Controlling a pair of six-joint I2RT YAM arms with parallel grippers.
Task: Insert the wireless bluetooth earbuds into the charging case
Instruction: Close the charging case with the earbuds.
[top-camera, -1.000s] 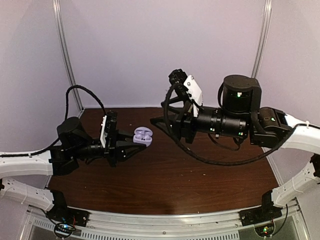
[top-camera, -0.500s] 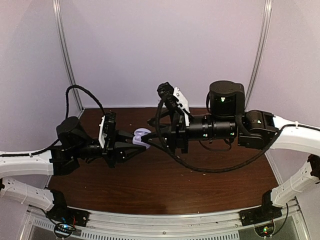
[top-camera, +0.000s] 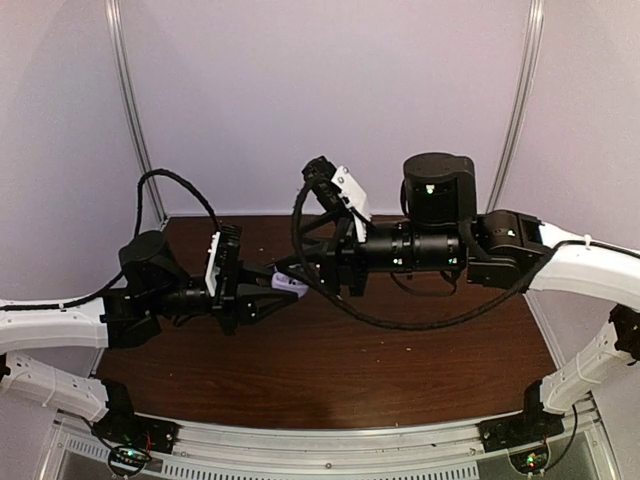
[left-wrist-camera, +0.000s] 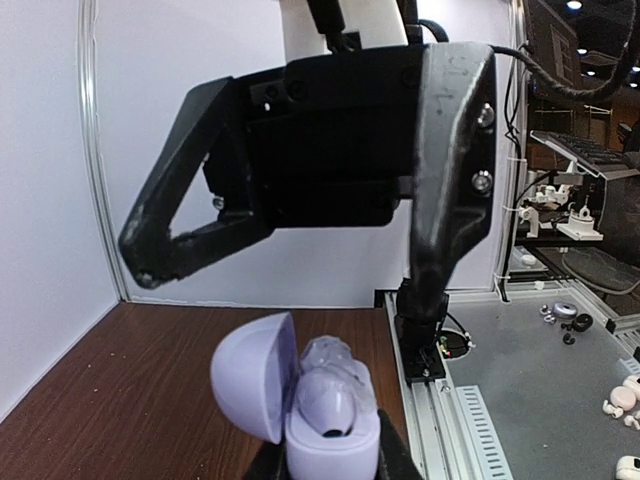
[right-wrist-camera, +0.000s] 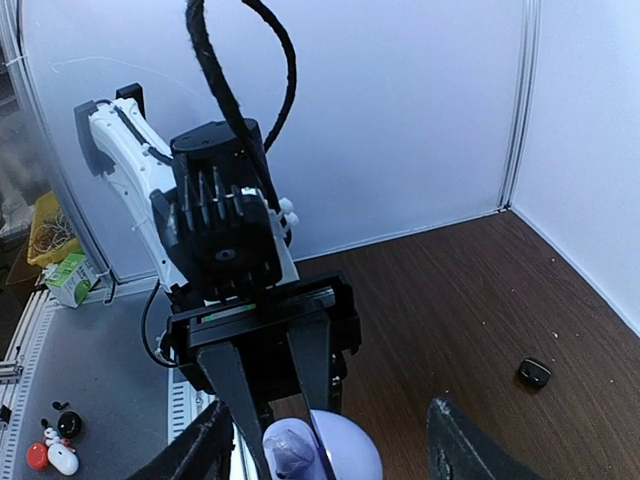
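Left wrist view: the left gripper (right-wrist-camera: 288, 435) holds the open charging case (left-wrist-camera: 322, 425), pointing it straight at the wide-open right gripper (left-wrist-camera: 285, 285).

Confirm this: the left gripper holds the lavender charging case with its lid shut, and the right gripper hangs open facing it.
The lid is not shut: the left wrist view shows it swung open. Otherwise right: the left gripper holds the lavender charging case and the right gripper hangs open facing it.
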